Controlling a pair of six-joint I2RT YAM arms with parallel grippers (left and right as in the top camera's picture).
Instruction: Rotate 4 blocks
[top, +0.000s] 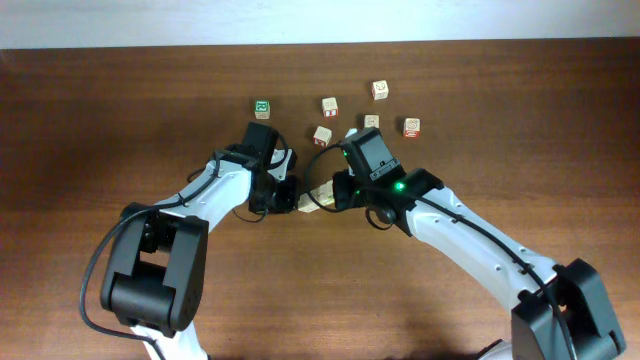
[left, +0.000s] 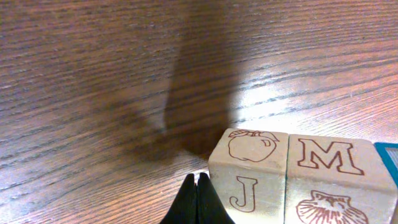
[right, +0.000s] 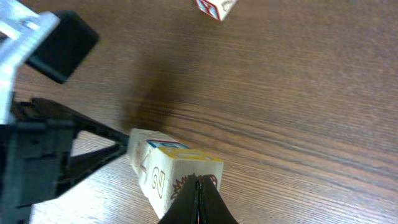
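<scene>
Centrally, block row (right: 155, 174) edge-to-edge between both closed jaws, open tabletop (right: 298, 112) alongside.

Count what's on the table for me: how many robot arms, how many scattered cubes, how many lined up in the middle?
Robot arms: 2
Scattered wooden cubes: 6
Cubes in the row: at least 3, others possibly hidden
Total: at least 11

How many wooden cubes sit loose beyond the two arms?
6: green cube leftmost; back-centre cube; front-centre cube nearer; farthest cube; pale cube; red-marked cube rightmost. A cluster of cubes nearer the robot is partly hidden.
</scene>
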